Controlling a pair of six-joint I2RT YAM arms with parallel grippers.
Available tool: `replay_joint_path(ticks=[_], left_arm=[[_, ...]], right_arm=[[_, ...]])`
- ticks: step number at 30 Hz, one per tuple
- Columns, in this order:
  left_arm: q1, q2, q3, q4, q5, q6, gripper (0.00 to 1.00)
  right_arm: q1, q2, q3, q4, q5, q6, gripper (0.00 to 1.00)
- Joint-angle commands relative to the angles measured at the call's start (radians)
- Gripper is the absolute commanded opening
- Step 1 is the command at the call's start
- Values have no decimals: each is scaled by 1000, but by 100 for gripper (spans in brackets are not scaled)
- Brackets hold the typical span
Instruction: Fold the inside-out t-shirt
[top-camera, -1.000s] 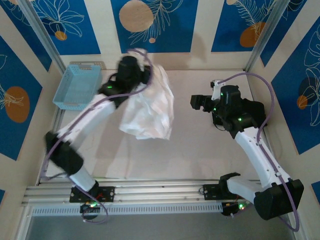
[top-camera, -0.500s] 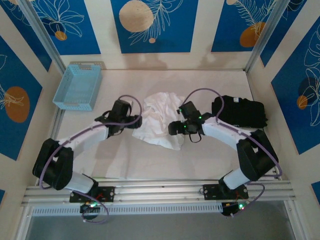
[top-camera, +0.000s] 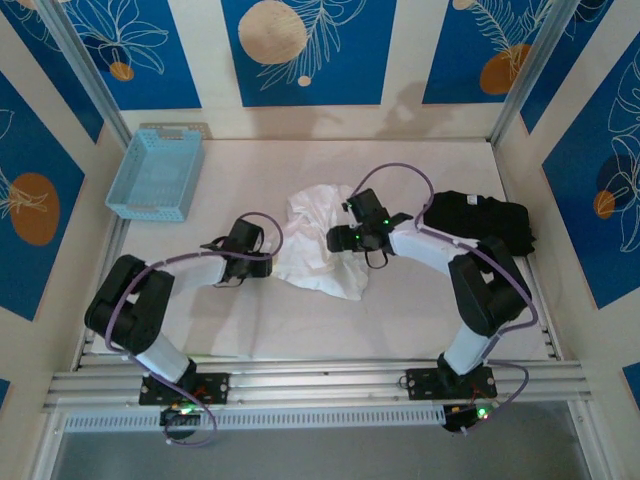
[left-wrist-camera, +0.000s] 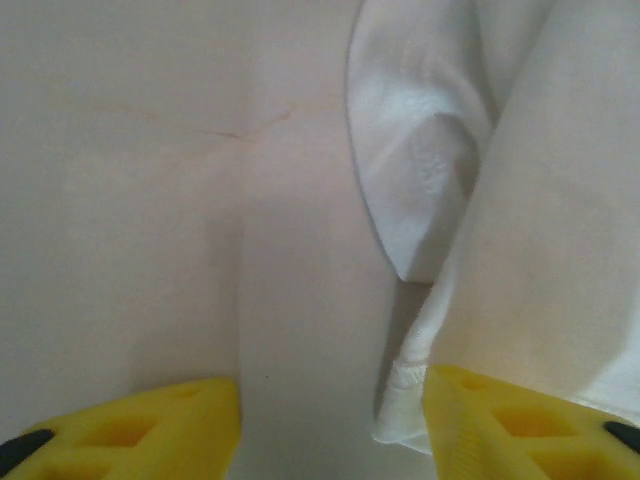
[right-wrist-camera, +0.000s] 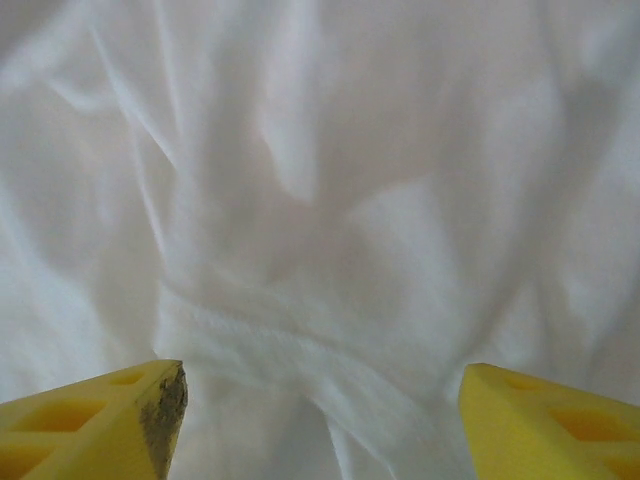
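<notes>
The inside-out t-shirt (top-camera: 318, 240) lies in a crumpled white heap at mid-table. My left gripper (top-camera: 268, 263) is low at its left edge. In the left wrist view this gripper (left-wrist-camera: 330, 432) is open, and a hem of the t-shirt (left-wrist-camera: 405, 385) lies on the table inside the gap, right beside the right-hand fingertip (left-wrist-camera: 510, 425). My right gripper (top-camera: 338, 240) sits over the heap's right side. Its jaws (right-wrist-camera: 322, 420) stand wide open over a thick seam fold of the t-shirt (right-wrist-camera: 300, 340), with nothing pinched.
A black folded garment (top-camera: 480, 222) lies at the right, just behind the right arm. A light blue basket (top-camera: 155, 170) stands at the back left. Bare table (left-wrist-camera: 150, 200) stretches left of the shirt and toward the near rail (top-camera: 320, 375).
A second ago the left gripper held the shirt up at the back and the right arm was over the black garment. The shirt now lies on the table, with both grippers down at it.
</notes>
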Motion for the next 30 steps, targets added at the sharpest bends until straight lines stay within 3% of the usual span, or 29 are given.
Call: replay_joint_path(ticks=[1,7,12,15,21,26,30], left_arm=[[-12,96,-3,188,143,-14,40],[-13,88,-17,241,211,-32,25],[-12,85,-29,314,264,-53,0],[-12,71,-29,323,240,-45,0],[-3,-74,-61,304,134,-27,0],[21,-252,-54,241,54,-14,0],[45,-403,92,139,-24,22,0]], right_arm=[[8,73,69,44,-56,-18,69],[9,179,183,2,34,-31,44],[-17,130,170,8,60,-47,17],[-31,86,152,11,30,-51,4],[-71,-51,112,-23,-20,-80,0],[-138,-165,115,-40,-177,-57,0],[-221,-273,222,-55,-335,-16,0]])
